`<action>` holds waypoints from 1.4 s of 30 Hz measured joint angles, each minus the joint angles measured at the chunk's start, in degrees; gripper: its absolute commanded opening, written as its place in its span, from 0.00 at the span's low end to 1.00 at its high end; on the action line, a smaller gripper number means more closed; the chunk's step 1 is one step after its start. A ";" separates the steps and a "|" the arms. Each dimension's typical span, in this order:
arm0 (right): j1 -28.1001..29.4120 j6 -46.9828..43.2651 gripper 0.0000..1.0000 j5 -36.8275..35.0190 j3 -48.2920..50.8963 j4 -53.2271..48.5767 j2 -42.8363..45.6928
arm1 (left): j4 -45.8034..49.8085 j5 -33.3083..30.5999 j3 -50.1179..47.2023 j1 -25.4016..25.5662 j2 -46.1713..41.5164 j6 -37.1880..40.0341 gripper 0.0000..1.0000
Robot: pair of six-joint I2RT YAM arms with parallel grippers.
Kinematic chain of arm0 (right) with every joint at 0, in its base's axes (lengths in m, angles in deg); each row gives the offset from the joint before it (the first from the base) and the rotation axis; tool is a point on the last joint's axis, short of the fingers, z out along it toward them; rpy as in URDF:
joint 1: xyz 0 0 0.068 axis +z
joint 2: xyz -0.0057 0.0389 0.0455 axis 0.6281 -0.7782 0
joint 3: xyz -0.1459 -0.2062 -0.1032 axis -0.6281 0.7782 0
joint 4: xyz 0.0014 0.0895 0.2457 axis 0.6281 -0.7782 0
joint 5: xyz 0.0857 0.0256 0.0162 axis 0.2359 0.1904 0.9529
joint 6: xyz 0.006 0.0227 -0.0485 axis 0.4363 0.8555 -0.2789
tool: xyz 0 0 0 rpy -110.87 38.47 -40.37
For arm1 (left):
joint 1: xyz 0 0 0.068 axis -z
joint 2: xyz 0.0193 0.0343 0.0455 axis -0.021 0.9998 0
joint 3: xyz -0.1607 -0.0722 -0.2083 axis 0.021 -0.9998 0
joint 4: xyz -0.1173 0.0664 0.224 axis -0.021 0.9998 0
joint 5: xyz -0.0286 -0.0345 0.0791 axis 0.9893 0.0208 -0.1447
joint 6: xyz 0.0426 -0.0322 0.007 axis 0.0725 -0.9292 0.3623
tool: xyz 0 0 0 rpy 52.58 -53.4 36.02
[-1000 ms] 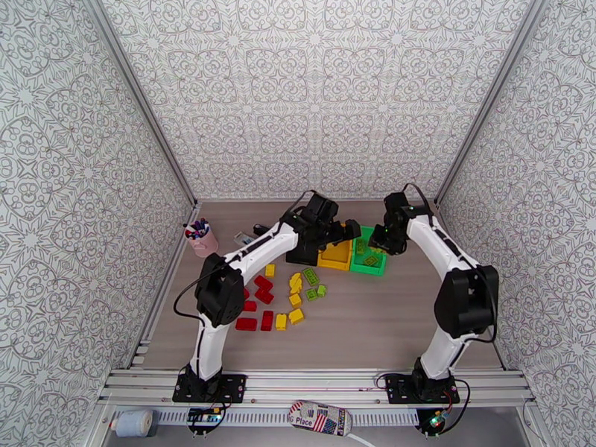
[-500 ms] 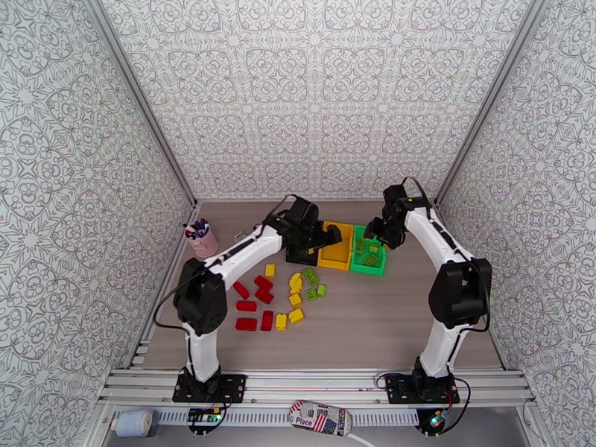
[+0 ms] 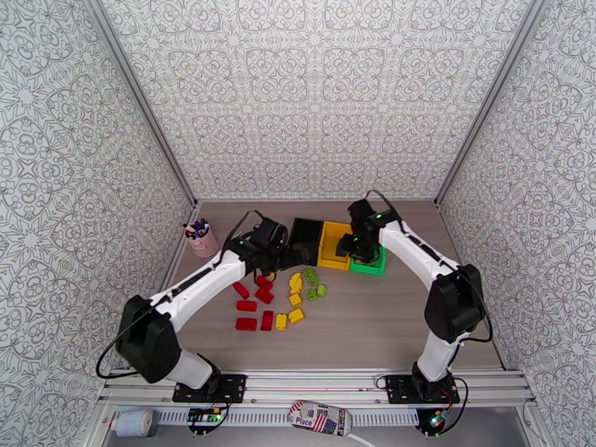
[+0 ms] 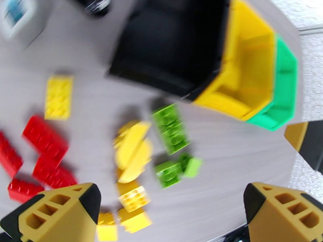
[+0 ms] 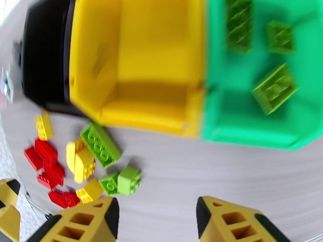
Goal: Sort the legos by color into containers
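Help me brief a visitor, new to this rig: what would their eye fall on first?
A bright row toward the back of the table: black bin, yellow bin, green bin, side by side. Three lime bricks lie in the green bin; red, yellow and lime legos lie scattered in front of the row.

Grey-patterned wall panels (image 3: 313, 91) rise beyond and either side of the left gripper (image 3: 296, 253); below it, a wood-grain tabletop (image 3: 372, 322), evenly lit, seemingly from overhead.
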 measured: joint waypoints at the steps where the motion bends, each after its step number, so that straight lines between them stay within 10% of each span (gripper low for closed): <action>1: 1.09 0.48 0.57 0.00 0.22 0.31 -0.07 | 0.22 -0.15 -1.20 0.00 -0.96 -0.44 0.99; 15: 10.99 5.46 0.54 -0.02 1.07 4.46 -7.28 | 1.11 -1.64 -14.58 0.07 -14.82 -5.51 0.99; 42: 12.26 5.99 0.32 -1.51 5.51 6.10 -13.33 | 1.51 -1.64 -17.38 0.92 -17.62 -8.24 0.99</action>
